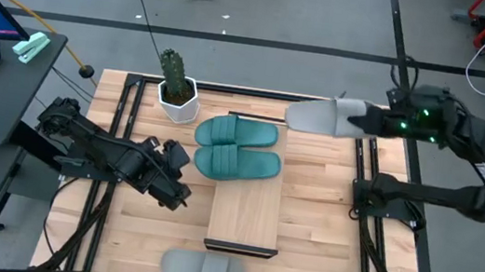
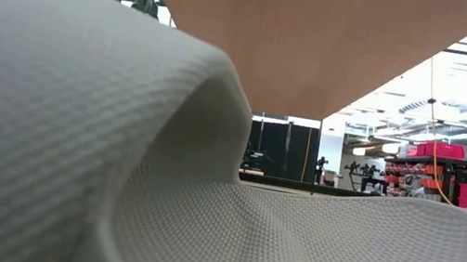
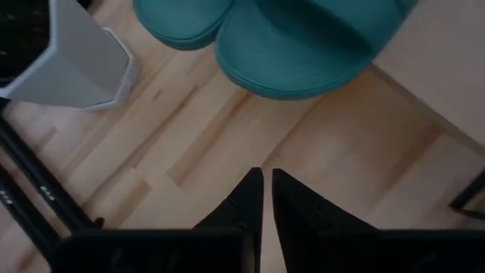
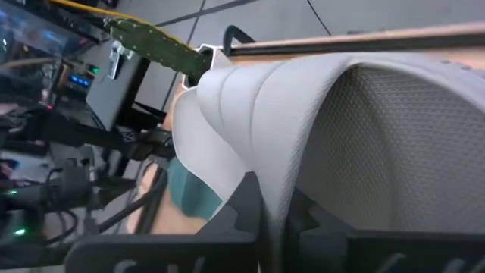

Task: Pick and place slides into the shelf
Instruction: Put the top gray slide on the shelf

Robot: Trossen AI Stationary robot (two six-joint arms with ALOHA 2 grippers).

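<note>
So the right gripper (image 1: 353, 122) has one of the light grey slides (image 1: 320, 116) pinched by its edge, fingers clamped on it. It's held up off the tabletop (image 1: 326, 213) at about 1 o'clock, just off the far right corner of the shelf (image 1: 246, 214). From the right wrist view you can see the wide strap (image 4: 250, 114) arching up and the dimpled footbed (image 4: 409, 144); it's a soft-looking foam thing, pale grey all over.

The two teal slides (image 1: 238, 134) (image 1: 237, 163) sit side by side across the far end of the shelf, toward 12 o'clock, toes overhanging its left edge. Ribbed straps, same chunky shape as the grey ones.

The other grey slide (image 1: 203, 266) lies flat on the tabletop at 6 o'clock, just past the near end of the shelf. The low view is basically filled with its textured foam (image 2: 75, 125).

The left gripper (image 1: 176, 195) hangs over the tabletop at 9 o'clock, left of the shelf, fingers (image 3: 242, 208) nearly touching with nothing in them. A small potted cactus (image 1: 174, 85) stands at 11 o'clock.
</note>
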